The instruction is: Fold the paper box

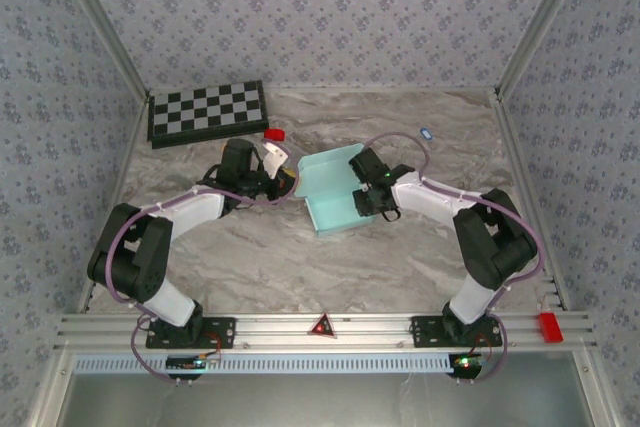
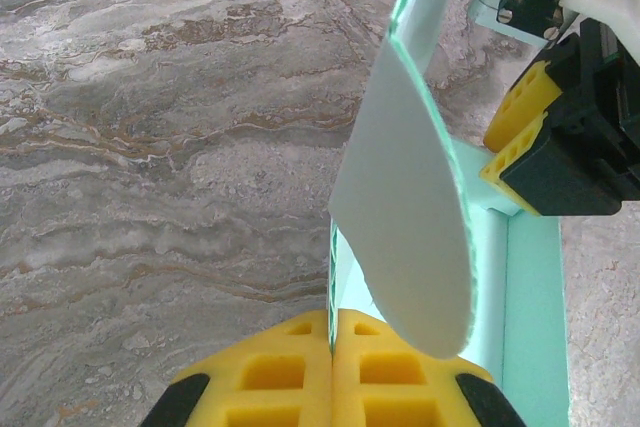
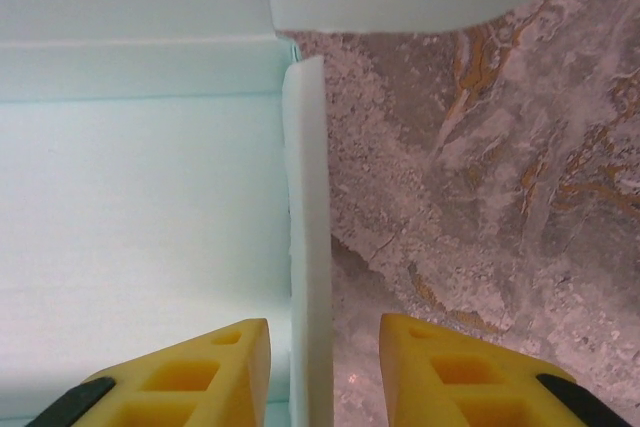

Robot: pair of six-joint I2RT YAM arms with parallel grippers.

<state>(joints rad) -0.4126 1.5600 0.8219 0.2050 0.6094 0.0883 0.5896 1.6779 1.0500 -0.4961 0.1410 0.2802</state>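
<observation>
Marble table [image 1: 300, 267], box [image 1: 335, 197] mid-frame between both arms: left gripper [image 2: 332, 372] clamps shut on the box's edge under a curved flap [image 2: 405, 217], likely steadying it. Right gripper [image 3: 325, 372] stands open astride a side wall [image 3: 308, 247], seemingly lining up a fold.

Checkerboard [image 1: 207, 112] at far left of marble table [image 1: 300, 267], small red thing [image 1: 275, 134] near it, small blue thing [image 1: 425, 132] far right, red triangle [image 1: 322, 325] on near rail [image 1: 380, 319]
</observation>
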